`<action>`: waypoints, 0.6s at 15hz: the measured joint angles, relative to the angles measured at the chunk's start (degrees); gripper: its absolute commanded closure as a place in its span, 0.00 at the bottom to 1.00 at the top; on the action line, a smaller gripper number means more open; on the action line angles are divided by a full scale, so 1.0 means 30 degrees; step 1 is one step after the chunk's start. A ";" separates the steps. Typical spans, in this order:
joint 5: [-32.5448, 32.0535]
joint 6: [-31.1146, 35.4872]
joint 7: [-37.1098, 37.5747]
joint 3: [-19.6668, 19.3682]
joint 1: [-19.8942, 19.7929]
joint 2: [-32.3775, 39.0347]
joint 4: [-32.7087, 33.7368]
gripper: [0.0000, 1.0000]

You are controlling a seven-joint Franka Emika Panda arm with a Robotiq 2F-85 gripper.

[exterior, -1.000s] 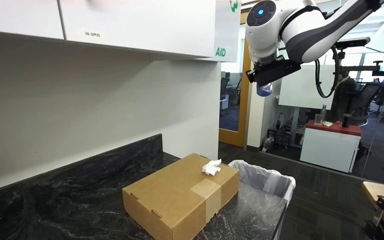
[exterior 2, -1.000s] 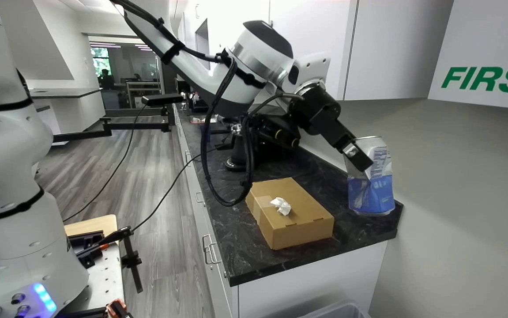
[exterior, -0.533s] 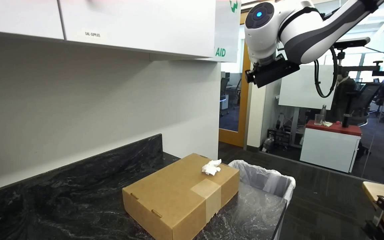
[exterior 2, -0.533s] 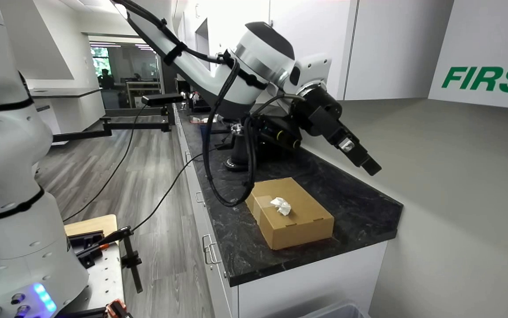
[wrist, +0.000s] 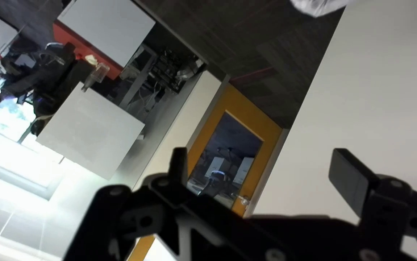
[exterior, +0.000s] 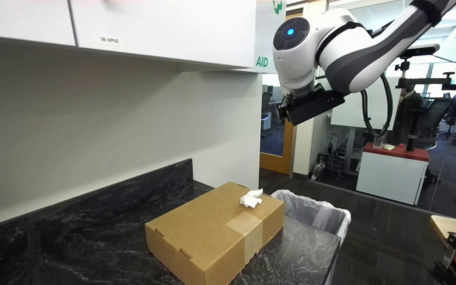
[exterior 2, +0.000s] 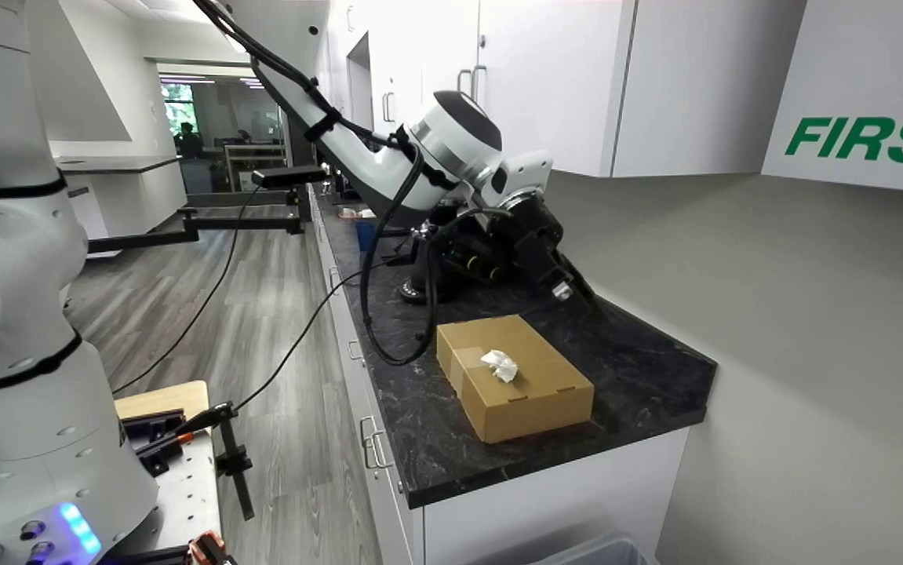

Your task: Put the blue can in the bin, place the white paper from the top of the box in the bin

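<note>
My gripper (wrist: 259,150) is open, with nothing between its fingers in the wrist view. It stands in the air above the far end of the counter, also in both exterior views (exterior: 287,114) (exterior 2: 586,302). The blue can is out of view. The bin (exterior: 340,215), lined with a whitish bag, stands past the counter's end; its inside is mostly hidden. A bit of whitish liner (wrist: 318,5) shows at the wrist view's top edge. The white paper (exterior: 251,198) (exterior 2: 500,366) lies crumpled on top of the brown cardboard box (exterior: 204,229) (exterior 2: 537,408).
The dark counter (exterior: 93,237) carries the box and ends beside the bin. White cabinets (exterior: 164,31) hang above the counter along the wall. A pale plastic rim (exterior 2: 616,545) shows at the bottom of an exterior view. A black cable (exterior 2: 365,290) hangs from the arm.
The blue can was at the gripper one second ago and was gone half a second ago. Since then the arm has moved lower and back over the counter, towards the box. Paper and box have not moved.
</note>
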 measured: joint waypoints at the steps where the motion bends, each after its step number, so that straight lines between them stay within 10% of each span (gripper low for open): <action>1: 0.0969 0.0007 -0.0172 0.0271 0.0223 0.0251 -0.0078 0.00; 9: 0.4968 0.0005 -0.1969 0.1699 0.1969 0.1760 -0.0162 0.00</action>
